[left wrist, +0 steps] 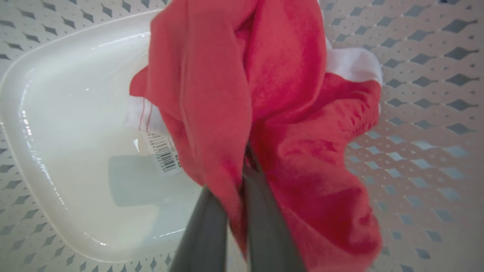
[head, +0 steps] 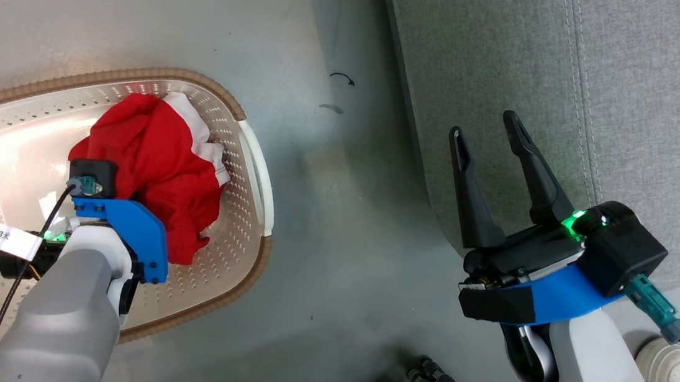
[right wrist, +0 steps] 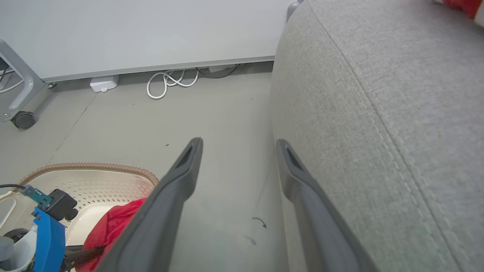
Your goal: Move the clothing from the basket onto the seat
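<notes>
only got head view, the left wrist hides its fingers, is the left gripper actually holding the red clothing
Observer: Yes, the left wrist view shows the left gripper shut on a fold of the red clothing.
Operator: anything else in the basket
Observer: Beside the clothing just basket floor and a barcode label; beneath is hidden.
Operator: seat got anything on it
Observer: The right wrist view shows a bit of red fabric at the seat's far edge.

A white tag (head: 11, 238) wrapped round the black cable (head: 55, 208), at about 8 o'clock in the head view, reads "3米"; in the left wrist view a white barcode label (left wrist: 163, 153) hangs at 8 o'clock of the clothing (left wrist: 272, 94); the digits beside its bars are too small to read.
</notes>
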### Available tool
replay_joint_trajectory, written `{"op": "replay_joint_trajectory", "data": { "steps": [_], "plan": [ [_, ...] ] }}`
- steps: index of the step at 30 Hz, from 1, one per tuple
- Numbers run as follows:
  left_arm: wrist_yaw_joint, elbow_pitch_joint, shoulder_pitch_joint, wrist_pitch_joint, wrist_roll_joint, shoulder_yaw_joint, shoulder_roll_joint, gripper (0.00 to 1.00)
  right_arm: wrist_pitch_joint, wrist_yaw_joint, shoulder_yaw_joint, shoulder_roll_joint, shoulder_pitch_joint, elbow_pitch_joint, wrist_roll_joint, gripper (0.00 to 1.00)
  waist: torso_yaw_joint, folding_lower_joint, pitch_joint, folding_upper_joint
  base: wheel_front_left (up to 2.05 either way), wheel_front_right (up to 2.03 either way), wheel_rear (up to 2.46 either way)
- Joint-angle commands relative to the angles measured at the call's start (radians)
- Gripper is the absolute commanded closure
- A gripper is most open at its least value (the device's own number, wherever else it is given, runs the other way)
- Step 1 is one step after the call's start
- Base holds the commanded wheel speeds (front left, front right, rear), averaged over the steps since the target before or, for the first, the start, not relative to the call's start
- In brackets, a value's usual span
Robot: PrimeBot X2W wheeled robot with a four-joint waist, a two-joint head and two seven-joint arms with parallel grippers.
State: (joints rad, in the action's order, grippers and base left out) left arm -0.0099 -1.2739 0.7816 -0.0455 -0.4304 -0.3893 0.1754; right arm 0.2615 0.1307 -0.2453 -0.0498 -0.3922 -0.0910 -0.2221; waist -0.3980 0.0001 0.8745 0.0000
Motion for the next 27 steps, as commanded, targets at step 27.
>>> {"op": "replay_joint_trajectory", "data": {
  "steps": [27],
  "plan": [
    [-0.101, -0.006, -0.055, -0.105, -0.037, -0.043, -0.062, 1.00, 0.005, 0.000, 0.011, -0.002, 0.001, -0.065, 0.042, 0.00, 0.115, -0.0001, -0.257, 0.0000, 0.00, 0.00, 0.00]
  ]
}}
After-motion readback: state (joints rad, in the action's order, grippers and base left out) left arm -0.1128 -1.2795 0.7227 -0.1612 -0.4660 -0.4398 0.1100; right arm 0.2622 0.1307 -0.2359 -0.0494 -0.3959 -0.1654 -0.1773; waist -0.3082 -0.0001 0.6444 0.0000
